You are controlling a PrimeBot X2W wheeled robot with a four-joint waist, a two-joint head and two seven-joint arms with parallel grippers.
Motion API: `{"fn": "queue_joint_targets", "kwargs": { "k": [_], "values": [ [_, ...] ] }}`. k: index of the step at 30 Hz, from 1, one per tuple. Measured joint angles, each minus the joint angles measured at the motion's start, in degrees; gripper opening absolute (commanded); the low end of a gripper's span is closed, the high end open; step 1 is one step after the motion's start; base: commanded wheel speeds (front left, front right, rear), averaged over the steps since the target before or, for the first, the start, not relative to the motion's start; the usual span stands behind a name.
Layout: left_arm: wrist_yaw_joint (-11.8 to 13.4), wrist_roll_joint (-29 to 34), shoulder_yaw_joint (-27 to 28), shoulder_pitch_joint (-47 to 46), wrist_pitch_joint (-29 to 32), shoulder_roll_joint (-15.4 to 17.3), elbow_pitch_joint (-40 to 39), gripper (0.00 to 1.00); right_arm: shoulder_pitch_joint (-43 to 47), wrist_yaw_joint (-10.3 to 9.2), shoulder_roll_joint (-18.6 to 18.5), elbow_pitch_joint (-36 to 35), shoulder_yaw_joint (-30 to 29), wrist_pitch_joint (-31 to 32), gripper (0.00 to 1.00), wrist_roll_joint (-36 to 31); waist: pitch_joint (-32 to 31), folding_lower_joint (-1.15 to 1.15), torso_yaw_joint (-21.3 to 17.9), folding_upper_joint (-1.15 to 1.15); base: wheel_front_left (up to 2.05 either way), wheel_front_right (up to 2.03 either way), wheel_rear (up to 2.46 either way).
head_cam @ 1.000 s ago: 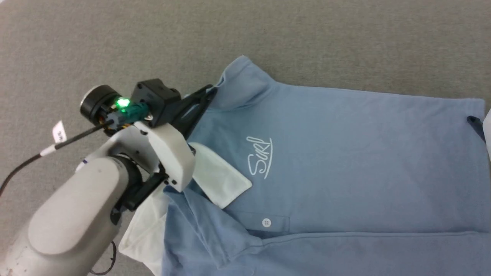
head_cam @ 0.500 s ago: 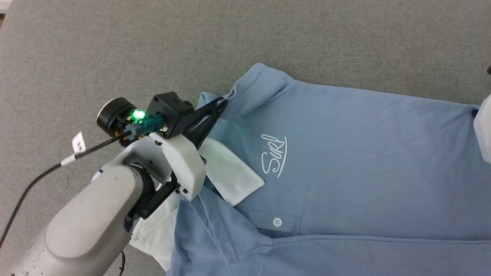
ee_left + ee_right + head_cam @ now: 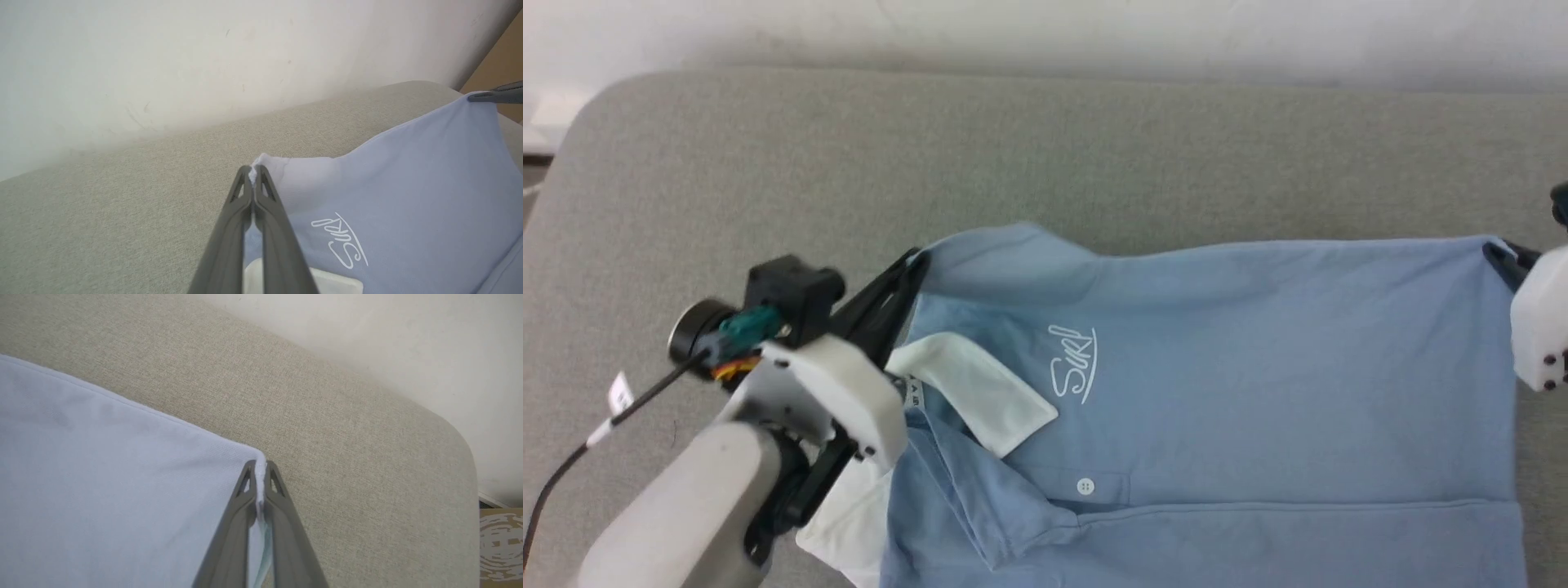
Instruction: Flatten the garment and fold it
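The garment (image 3: 1258,367), a light blue polo shirt with white collar (image 3: 980,396) and white cursive lettering (image 3: 1074,363), lies spread on a grey padded table (image 3: 1094,139). My left gripper (image 3: 916,260) is shut on the shirt's far left edge near the shoulder; the left wrist view shows cloth pinched at my left gripper (image 3: 254,173). At the far right, my right gripper (image 3: 1494,251) is shut on the far hem corner, and the right wrist view shows blue fabric (image 3: 102,465) caught in my right gripper (image 3: 260,467). The far edge hangs taut between both grippers.
A pale wall (image 3: 1045,33) runs behind the table's far edge. The table's rounded left corner (image 3: 596,106) and right corner (image 3: 457,433) are visible. Bare grey cloth surface lies beyond the shirt. A black cable (image 3: 572,457) trails from my left arm.
The head camera has tilted up, so the wall now shows. My right gripper has shut on the hem corner. Both grippers hold the shirt's far edge, now straighter, its sleeve bump flattened.
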Motion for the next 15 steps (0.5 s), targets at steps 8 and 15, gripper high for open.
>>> {"fn": "queue_joint_targets", "kwargs": {
  "k": [8,15],
  "values": [
    [5.80,-2.43,2.35,11.91,-0.51,4.32,-7.01,0.00,13.50,0.00,2.22,-7.72,-9.13,-3.68,0.00,-2.13,-6.64,-0.01,-1.56,0.00,0.00,0.00,0.00],
    [8.25,-6.46,3.07,23.24,0.30,7.76,-10.21,0.00,28.78,0.00,5.71,-15.82,-15.97,-1.13,0.00,-4.22,-10.12,-0.02,-2.27,0.00,0.00,0.00,0.00]
  ]
}}
